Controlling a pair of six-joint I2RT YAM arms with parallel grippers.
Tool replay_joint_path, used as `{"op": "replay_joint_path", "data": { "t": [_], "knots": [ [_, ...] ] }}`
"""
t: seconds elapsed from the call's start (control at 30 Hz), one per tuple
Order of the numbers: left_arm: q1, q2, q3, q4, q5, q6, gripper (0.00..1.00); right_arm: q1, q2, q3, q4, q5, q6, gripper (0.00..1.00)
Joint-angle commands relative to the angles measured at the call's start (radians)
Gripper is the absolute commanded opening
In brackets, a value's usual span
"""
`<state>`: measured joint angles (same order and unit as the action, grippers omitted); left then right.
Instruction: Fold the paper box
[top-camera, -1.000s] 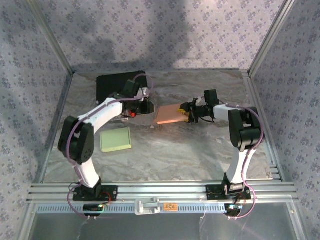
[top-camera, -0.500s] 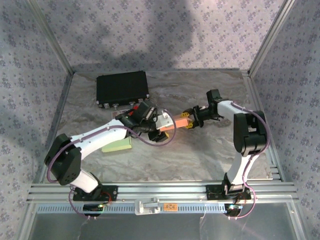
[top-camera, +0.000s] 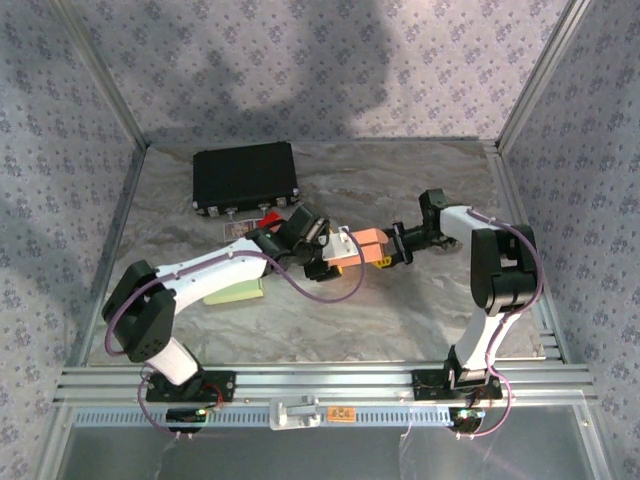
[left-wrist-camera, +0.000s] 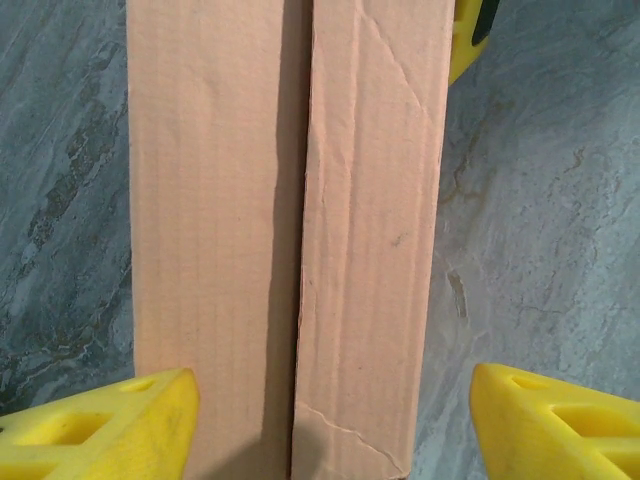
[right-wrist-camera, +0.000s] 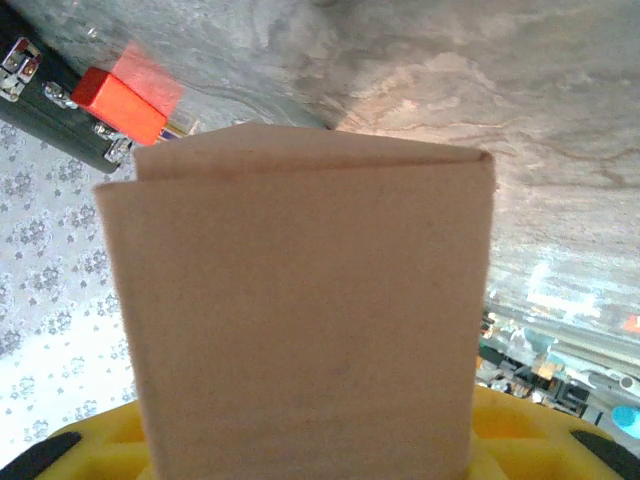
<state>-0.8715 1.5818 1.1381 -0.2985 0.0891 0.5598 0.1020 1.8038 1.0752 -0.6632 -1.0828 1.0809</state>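
Observation:
The paper box (top-camera: 370, 241) is a pinkish-tan cardboard piece at the middle of the marble table. In the left wrist view the paper box (left-wrist-camera: 370, 250) shows two panels meeting at a long seam. My left gripper (top-camera: 337, 256) hovers at its left end, open. In that wrist view the left gripper (left-wrist-camera: 330, 425) has one yellow fingertip (left-wrist-camera: 110, 420) over the left panel's edge, the other off to the right over bare table. My right gripper (top-camera: 388, 252) is shut on the box's right end. The box (right-wrist-camera: 310, 320) rises from the yellow jaws of that gripper (right-wrist-camera: 310, 462).
A black case (top-camera: 245, 178) lies at the back left, with a small red block (top-camera: 268, 222) just in front of it. A pale green pad (top-camera: 240, 290) lies under my left forearm. Patterned walls and metal rails enclose the table.
My left arm has swung from beside the black case to the table's middle, onto the box's left end, and its jaws have opened wider. The right gripper has shifted slightly toward the front, still holding the box.

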Motion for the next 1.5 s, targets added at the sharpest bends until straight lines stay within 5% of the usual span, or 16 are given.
{"op": "replay_joint_path", "data": {
  "t": [0.0,0.2,0.43,1.2,1.47],
  "knots": [
    [-0.006,-0.071,0.006,0.021,0.006,-0.009,0.7,-0.022,-0.001,-0.034,-0.099,0.043,-0.027,0.36],
    [-0.017,-0.158,-0.048,0.005,0.019,-0.044,0.71,-0.047,0.009,-0.014,-0.096,0.039,-0.027,0.35],
    [0.008,-0.017,0.087,-0.174,0.121,0.03,0.73,-0.044,-0.004,-0.027,-0.104,0.032,-0.019,0.35],
    [-0.029,0.247,0.244,-0.218,-0.023,0.112,0.71,-0.089,0.066,-0.092,-0.094,-0.069,0.027,0.45],
    [-0.025,0.294,0.304,-0.23,0.008,0.081,0.67,-0.146,0.056,-0.084,-0.164,-0.031,-0.043,0.67]
  ]
}}
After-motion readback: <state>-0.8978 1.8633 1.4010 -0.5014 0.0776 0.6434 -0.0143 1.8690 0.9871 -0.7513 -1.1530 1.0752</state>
